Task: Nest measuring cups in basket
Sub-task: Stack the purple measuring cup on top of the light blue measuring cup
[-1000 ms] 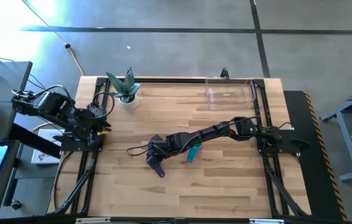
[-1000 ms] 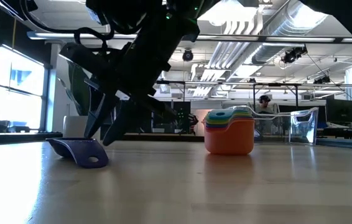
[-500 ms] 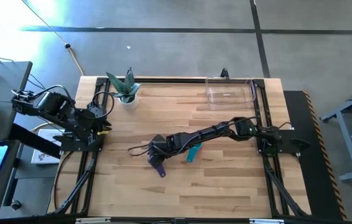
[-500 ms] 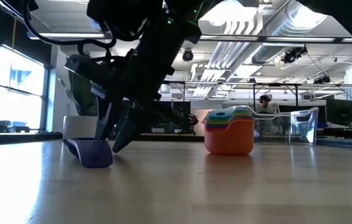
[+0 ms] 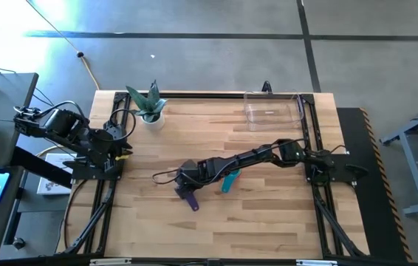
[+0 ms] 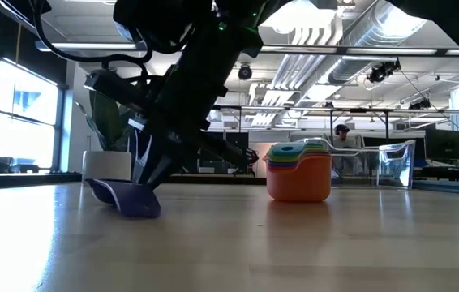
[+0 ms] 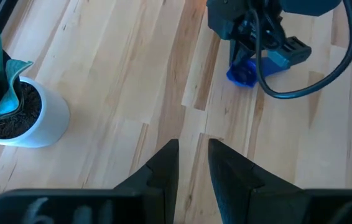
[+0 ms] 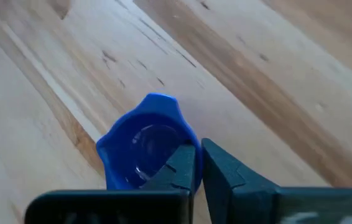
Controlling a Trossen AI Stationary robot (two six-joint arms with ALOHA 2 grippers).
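Observation:
A blue-purple measuring cup (image 8: 140, 147) lies on the wood table near its middle, and my right gripper (image 8: 199, 163) is shut on it. The high view shows this cup (image 5: 191, 201) just near of the gripper (image 5: 187, 192). To their right stands a nested stack of cups (image 6: 298, 172), the outermost orange, with a teal handle (image 5: 228, 182) sticking out. The clear basket (image 5: 272, 111) sits at the far right. My left gripper (image 7: 193, 144) hangs open over the table's left side, with nothing between its fingers. My right gripper pinches the cup's rim wall (image 8: 177, 148) between its two fingers, one finger (image 8: 185, 167) over the bowl's inside and one outside. The fingers slant down from the table's right side. The cup (image 6: 128, 199) sits tilted, its lower side on the table.
A white plant pot (image 5: 151, 117) stands at the far left. Black frame rails run along the table's left and right sides. Bare wood lies between the stack and the basket and along the near edge.
My right gripper has rolled its wrist and shut its fingers on the blue-purple cup's rim. The cup has turned about and slid a little along the table. The stack and the basket have not moved.

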